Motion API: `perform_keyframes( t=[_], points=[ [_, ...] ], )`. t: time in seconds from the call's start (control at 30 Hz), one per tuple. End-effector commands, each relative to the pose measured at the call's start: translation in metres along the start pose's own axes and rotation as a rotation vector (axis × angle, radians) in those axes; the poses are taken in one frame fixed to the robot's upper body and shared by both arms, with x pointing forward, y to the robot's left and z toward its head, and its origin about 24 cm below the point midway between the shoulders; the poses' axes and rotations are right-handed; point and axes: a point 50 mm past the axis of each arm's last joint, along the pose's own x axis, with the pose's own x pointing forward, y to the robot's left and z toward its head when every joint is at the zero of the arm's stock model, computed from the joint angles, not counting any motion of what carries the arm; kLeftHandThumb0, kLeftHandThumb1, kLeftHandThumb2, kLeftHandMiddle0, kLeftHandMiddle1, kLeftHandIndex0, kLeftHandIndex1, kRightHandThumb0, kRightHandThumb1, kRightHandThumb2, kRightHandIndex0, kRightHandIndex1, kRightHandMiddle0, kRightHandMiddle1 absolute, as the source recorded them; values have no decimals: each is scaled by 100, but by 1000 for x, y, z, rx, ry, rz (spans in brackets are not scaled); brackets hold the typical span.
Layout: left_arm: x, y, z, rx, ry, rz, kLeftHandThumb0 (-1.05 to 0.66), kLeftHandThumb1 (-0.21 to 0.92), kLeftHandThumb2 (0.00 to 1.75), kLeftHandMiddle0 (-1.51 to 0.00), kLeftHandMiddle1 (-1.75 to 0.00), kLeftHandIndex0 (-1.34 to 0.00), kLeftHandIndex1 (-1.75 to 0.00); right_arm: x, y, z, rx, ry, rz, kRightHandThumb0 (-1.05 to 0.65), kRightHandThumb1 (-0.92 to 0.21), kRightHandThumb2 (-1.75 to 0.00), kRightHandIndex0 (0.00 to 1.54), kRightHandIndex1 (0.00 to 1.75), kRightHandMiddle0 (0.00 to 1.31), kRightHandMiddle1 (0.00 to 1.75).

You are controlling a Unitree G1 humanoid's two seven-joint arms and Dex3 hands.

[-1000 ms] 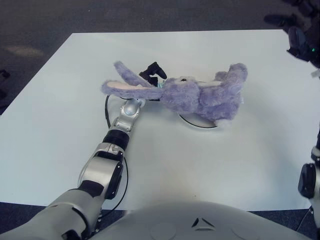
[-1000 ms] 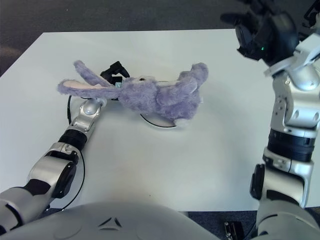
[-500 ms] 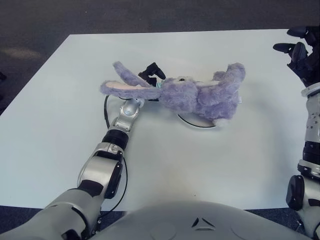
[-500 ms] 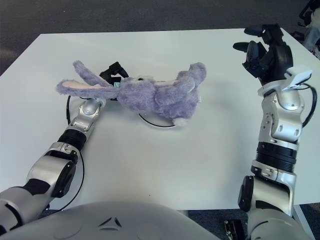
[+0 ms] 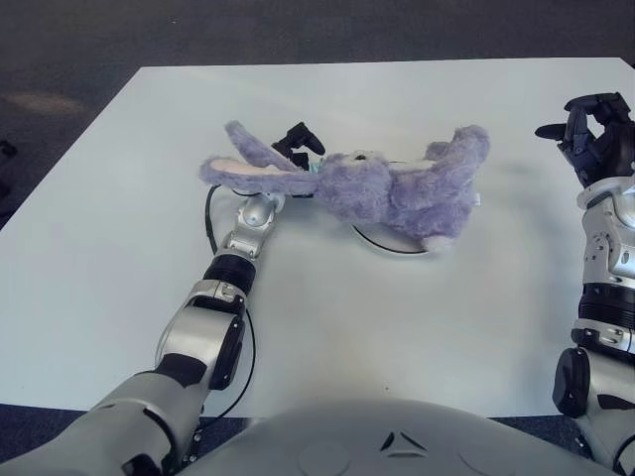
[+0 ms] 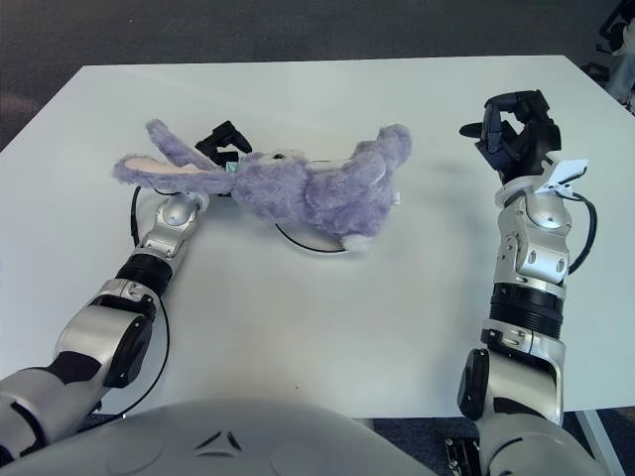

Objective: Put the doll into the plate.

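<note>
The doll point(image 6: 298, 188) is a soft, fuzzy purple bunny. It has two long floppy ears, and the inside of one ear is pale pink. It lies on its side a little above the middle of the picture, with its ears stretched out to the left and its feet up to the right. A small white bit of fluff shows at its lower right edge.

Under the bunny's body is the plate point(image 6: 316, 247). It is white like the table, with a thin dark rim, and only its lower edge peeks out. So the bunny's middle lies over the plate, while its ears reach out past it to the left.

The left hand point(image 6: 220, 147) is by the bunny's head, partly hidden behind it. Its dark fingers are open and curved beside the head and ears — they are not closed on the doll.

The right hand point(image 6: 511, 134) is up in the air at the right side of the picture, well apart from the bunny. Its fingers are curled in and it has nothing in it.

Everything sits on a white table point(image 6: 327, 327).
</note>
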Motion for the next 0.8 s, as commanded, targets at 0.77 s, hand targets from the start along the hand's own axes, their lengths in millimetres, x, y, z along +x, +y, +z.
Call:
perform_keyframes(
  t=[0.77],
  points=[
    [-20, 14, -33, -282, 159, 106, -43, 47, 112, -104, -175, -49, -175, -3, 8, -31, 25, 68, -3, -1, -42, -116, 62, 161, 29, 175]
  ],
)
